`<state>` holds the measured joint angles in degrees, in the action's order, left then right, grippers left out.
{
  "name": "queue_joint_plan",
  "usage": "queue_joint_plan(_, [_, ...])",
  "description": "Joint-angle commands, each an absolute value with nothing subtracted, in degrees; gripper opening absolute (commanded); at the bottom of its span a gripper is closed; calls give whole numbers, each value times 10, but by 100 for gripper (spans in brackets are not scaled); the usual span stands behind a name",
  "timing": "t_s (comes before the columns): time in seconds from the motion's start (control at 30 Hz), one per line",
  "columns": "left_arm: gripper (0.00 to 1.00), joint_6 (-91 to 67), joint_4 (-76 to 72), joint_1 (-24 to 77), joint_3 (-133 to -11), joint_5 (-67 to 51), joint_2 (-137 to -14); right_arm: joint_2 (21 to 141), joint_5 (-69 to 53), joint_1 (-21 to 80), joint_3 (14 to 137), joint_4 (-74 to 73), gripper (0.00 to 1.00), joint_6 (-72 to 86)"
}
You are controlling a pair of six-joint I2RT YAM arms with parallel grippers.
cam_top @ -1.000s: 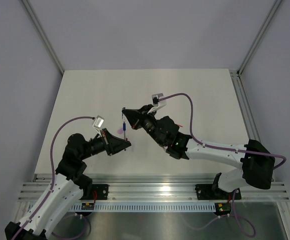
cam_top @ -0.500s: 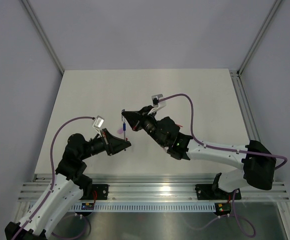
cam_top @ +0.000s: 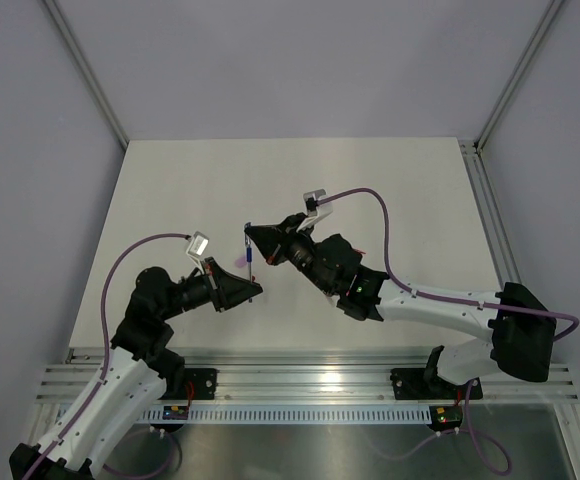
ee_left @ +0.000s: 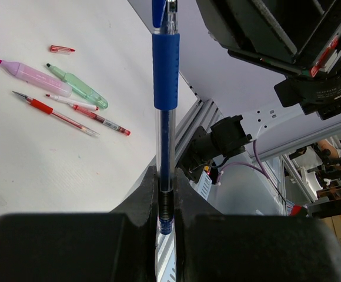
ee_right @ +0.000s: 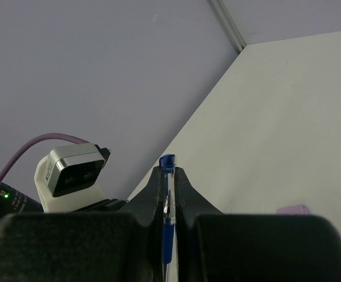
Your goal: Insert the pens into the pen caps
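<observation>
The right gripper point(cam_top: 249, 230) has been shifted slightly toward the near edge of the table point(cam_top: 170, 200), along the blue pen point(cam_top: 252, 252). The right wrist camera point(cam_top: 315, 203) has been carried the same way, and the right arm's shoulder housing point(cam_top: 523, 345) has been swung a little to the right. The blue pen cap point(ee_right: 167, 160) may have been pushed further on, but it is too small to confirm.

Two white-and-black arms trailing purple cables.
The left arm point(cam_top: 120, 378) and right arm point(cam_top: 440, 311) pair white link shells with black joint housings. The left gripper point(cam_top: 258, 292) and right gripper point(cam_top: 248, 230) are matte black wedges, each carrying a pale grey wrist camera point(cam_top: 198, 242) fed by a purple cable point(cam_top: 358, 189).
</observation>
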<state>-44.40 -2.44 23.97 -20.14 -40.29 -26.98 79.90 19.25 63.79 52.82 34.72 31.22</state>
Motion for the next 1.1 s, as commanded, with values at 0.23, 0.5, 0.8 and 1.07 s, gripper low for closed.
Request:
queue_joint_plan(0.23, [0, -433, -43, 242, -208, -397, -257, 788, 160, 644, 529, 323, 0, 326])
queue_joint_plan(0.5, [0, -428, -33, 242, -217, -389, -254, 773, 125, 649, 513, 292, 0, 346])
queue_joint_plan(0.8, [0, -408, -3, 242, -248, -372, -248, 751, 107, 657, 483, 269, 0, 362])
queue_joint_plan(1.07, [0, -403, -11, 242, -293, -368, -272, 745, 71, 671, 461, 253, 0, 367])
